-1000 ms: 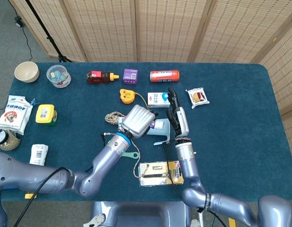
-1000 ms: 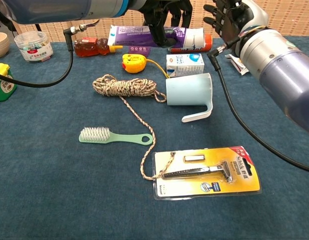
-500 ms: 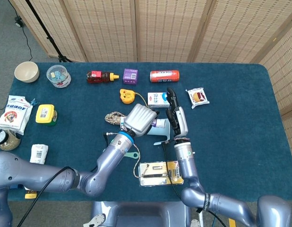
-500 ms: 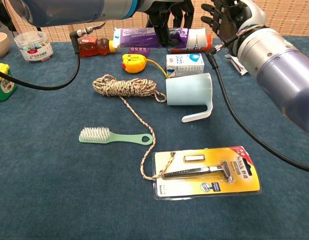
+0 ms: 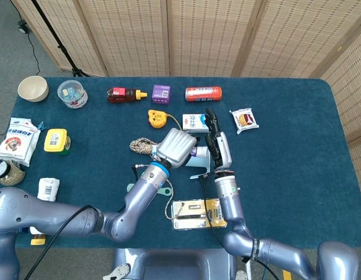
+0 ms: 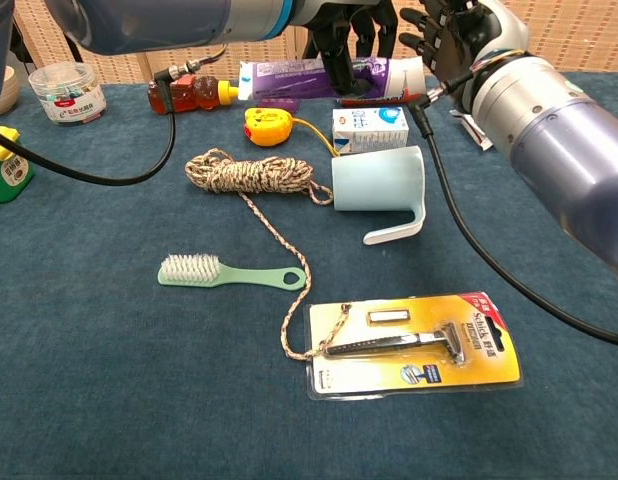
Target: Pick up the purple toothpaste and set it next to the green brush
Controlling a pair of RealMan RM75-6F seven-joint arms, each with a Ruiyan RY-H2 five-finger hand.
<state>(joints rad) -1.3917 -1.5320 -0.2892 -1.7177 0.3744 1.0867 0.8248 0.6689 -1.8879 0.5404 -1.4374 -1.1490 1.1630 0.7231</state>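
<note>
Head view: left hand (image 5: 176, 147) sits over the middle of the table (image 5: 297, 175), its metal back hiding most of what it carries; only a purple-and-white end of the purple toothpaste (image 5: 196, 153) pokes out on its right, above the light blue cup (image 5: 198, 166). Right hand (image 5: 217, 143) is just beside it, fingers pointing up and away, holding nothing I can see. Green brush (image 5: 162, 190) is mostly under the left forearm here. Chest view: toothpaste (image 6: 329, 76) is lifted clear off the table, roughly level, left hand's dark fingers (image 6: 341, 62) wrapped around its mid-section, likely so neither end droops. Right hand (image 6: 451, 35) has fingers apart, empty, close to the tube's cap end. Brush (image 6: 229, 272) lies flat near the front, bristles left, with bare cloth around it; rope (image 6: 251, 176) trails past its handle end toward the razor pack (image 6: 414, 343), so the side away from the rope looks the safer drop spot.
</note>
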